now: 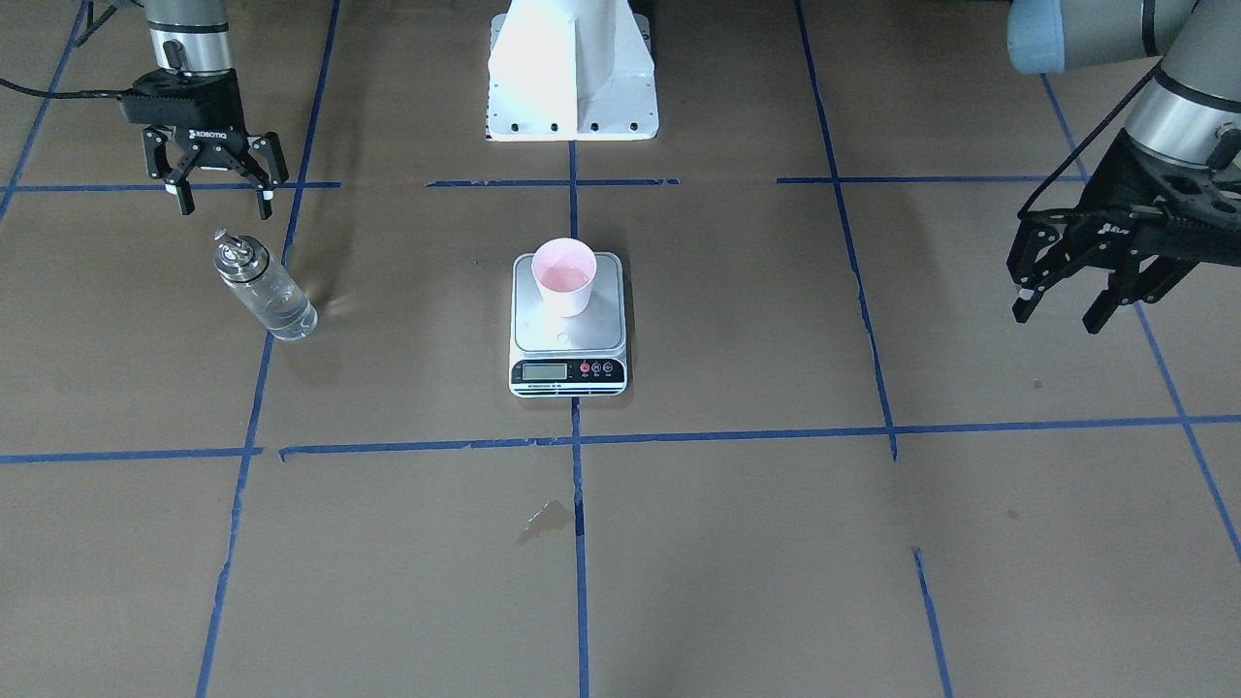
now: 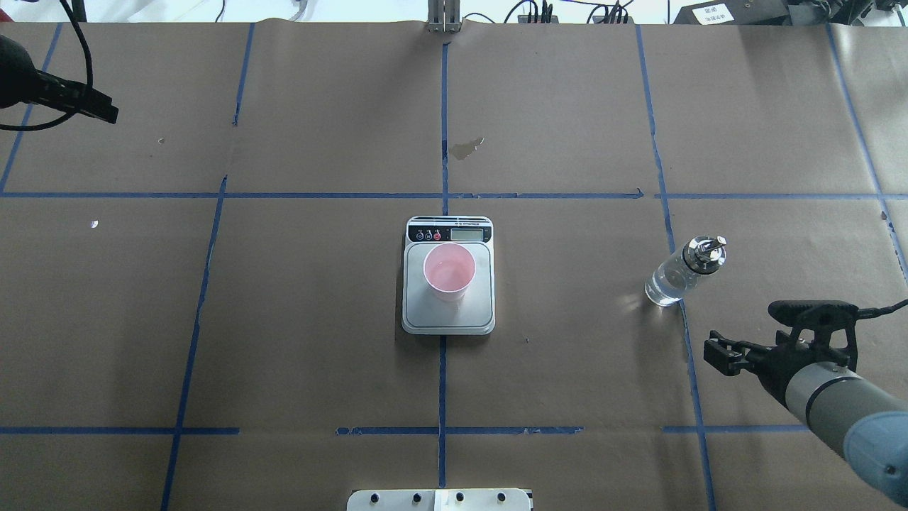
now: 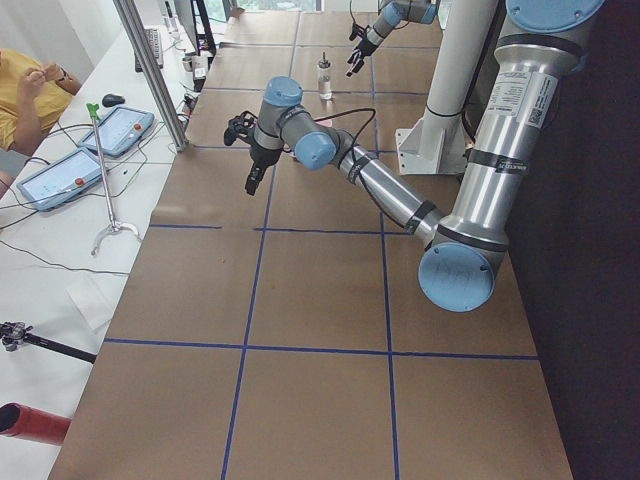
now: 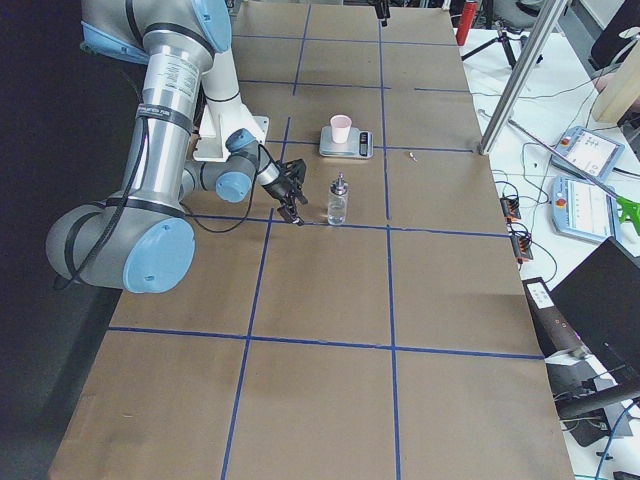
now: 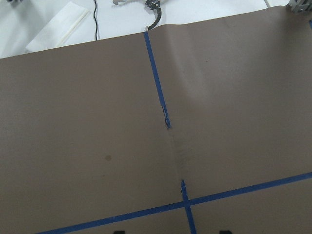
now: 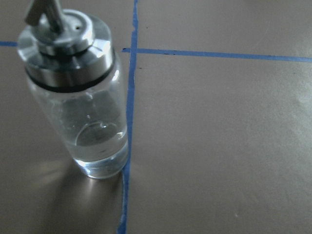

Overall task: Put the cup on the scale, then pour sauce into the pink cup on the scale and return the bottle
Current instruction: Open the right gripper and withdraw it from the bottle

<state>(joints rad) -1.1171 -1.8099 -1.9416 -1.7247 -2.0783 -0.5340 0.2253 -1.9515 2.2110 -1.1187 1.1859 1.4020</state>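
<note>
In the front view, the cup (image 1: 564,274) stands upright on the far part of the scale (image 1: 543,332), so the first step looks done. The bottle (image 1: 267,291) stands on the desk (image 1: 737,543), well to the left of the scale and on a tape line (image 1: 254,407). The right end effector (image 1: 224,206) is wide open just beyond the bottle and clear of it. The left end effector (image 1: 1057,318) hangs partly open at the far right, holding nothing.

From overhead, the cup's inside has a faint sheen that may be liquid, but it is too weak to be sure.

In the right side view, the bottle is upright with the right end effector level with its glass body.

The right wrist view shows the bottle off to the left rather than centred, with the sauce (image 6: 100,156) low in it. The left wrist view shows only bare desk.

If the pour is not yet done, the right end effector should first centre on the bottle. It should then close on the glass below the collar (image 6: 73,80), not on the cap (image 6: 63,34). The bottle should be carried upright and tipped slowly over the cup, without touching the light cup or the scale.
</note>
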